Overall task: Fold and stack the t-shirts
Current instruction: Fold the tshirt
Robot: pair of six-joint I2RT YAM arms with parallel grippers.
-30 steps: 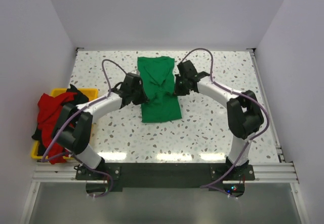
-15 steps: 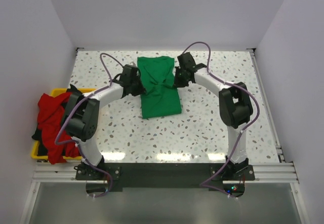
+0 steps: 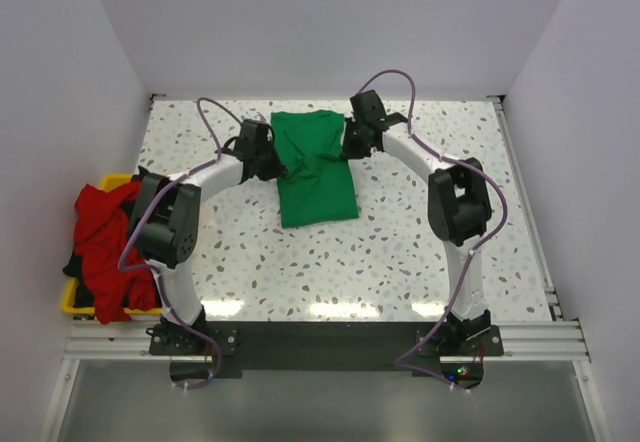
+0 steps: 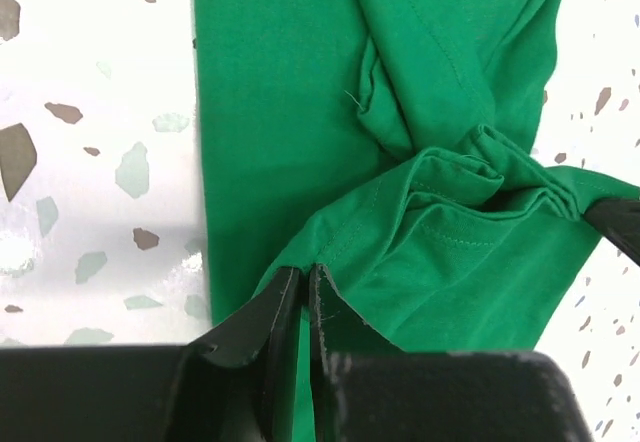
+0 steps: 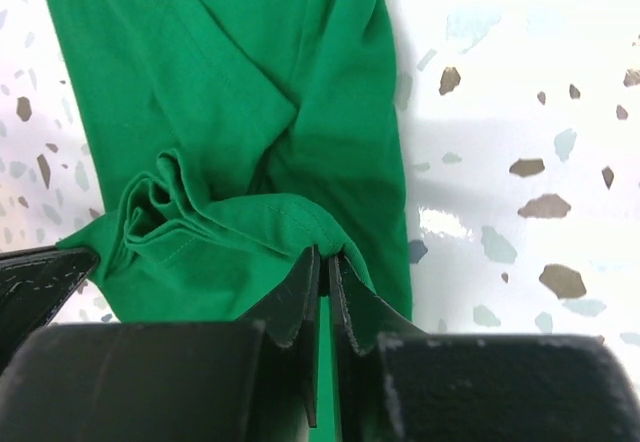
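Hidden from above: the fingertips of both claws sit under their own black wrist housings, so only the wrist views show the grip.
Cut off: both wrist views crop the bright green cotton t-shirt (image 3: pixel 315 187) at the top of the frame, and each shows only a black corner of the opposite claw at its side edge.
Hard to make out: the yellow plastic bin (image 3: pixel 70 303) is largely buried under a crumpled red t-shirt (image 3: pixel 100 234). A dark strip of black cloth (image 3: pixel 71 263) shows beside the red, but its shape cannot be told.
Where the green shirt lies: on the white speckled stone-pattern table (image 3: pixel 420 252), in the middle toward the far edge, as a long narrow panel with its near end flat and square.
Shirt against the claws: it lies between them, its middle drawn up and bunched into folds.
Left gripper (image 4: pixel 300 289): at the shirt's left edge, fingers pressed together with a thin layer of green hem pinched between the tips.
Right gripper (image 5: pixel 322 274): at the shirt's right edge, level with the left claw, fingers likewise clamped on a fold of green fabric.
Bin and green shirt: well apart, with the bin at the table's left side.
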